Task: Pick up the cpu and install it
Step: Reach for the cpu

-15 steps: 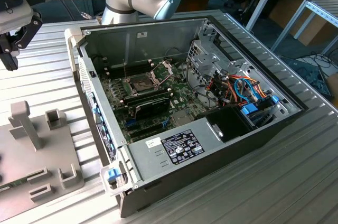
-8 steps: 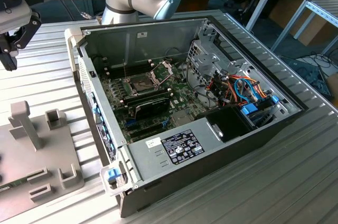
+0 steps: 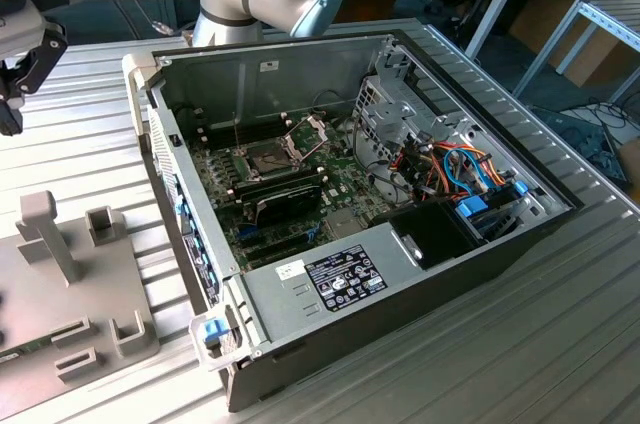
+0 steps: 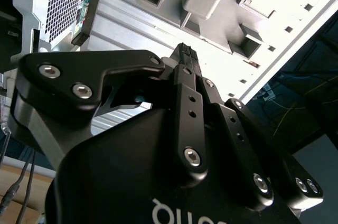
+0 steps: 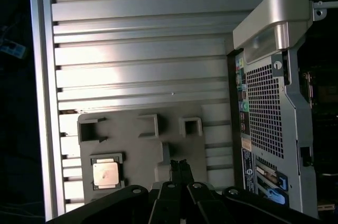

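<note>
The pincer (image 5: 179, 165) is closed with nothing between its fingers; in both wrist views the two black fingertips (image 4: 184, 54) press flat against each other. It hangs above the grey holder plate (image 5: 138, 152), over the plate's middle and close to a small upright block there.

The cpu (image 5: 105, 173) lies in a square recess near one corner of the plate, silver top facing up, apart from the pincer's tips and untouched. Three small U-shaped brackets (image 5: 153, 125) stand in a row along the plate's opposite edge.

The plate rests on the ribbed metal bench (image 3: 90, 174). Just beside the plate stands an open computer case (image 3: 250, 74). Inside it, away from the plate, the motherboard socket (image 3: 268, 159) lies with its hinged metal frame (image 3: 307, 132) swung up.
</note>
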Robot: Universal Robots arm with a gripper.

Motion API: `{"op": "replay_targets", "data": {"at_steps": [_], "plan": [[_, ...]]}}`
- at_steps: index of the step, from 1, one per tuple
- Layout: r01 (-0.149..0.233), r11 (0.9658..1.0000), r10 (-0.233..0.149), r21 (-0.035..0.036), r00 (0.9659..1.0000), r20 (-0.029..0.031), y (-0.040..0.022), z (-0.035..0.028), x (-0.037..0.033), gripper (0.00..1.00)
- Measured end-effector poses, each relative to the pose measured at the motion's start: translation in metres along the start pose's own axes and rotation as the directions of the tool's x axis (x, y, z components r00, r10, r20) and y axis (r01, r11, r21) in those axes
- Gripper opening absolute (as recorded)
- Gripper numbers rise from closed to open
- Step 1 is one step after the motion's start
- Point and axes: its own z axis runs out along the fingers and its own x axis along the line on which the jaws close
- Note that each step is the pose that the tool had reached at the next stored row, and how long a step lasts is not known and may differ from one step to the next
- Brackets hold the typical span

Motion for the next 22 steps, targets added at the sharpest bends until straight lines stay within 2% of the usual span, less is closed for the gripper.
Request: {"op": "replay_targets", "data": {"at_steps": [8,15,22], "plan": [[0.000,1.0000,0.000,0.0001,1.0000,-0.0001,-0.0007,-0.0003,0.0096,0.11],[0.000,1.0000,0.000,0.0000,1.0000,0.0000,-0.0017,-0.0006,0.0227,0.11],[0.000,1.0000,0.000,0.0000,1.0000,0.0000,-0.0024,-0.0009,0.0329,0.11]]}}
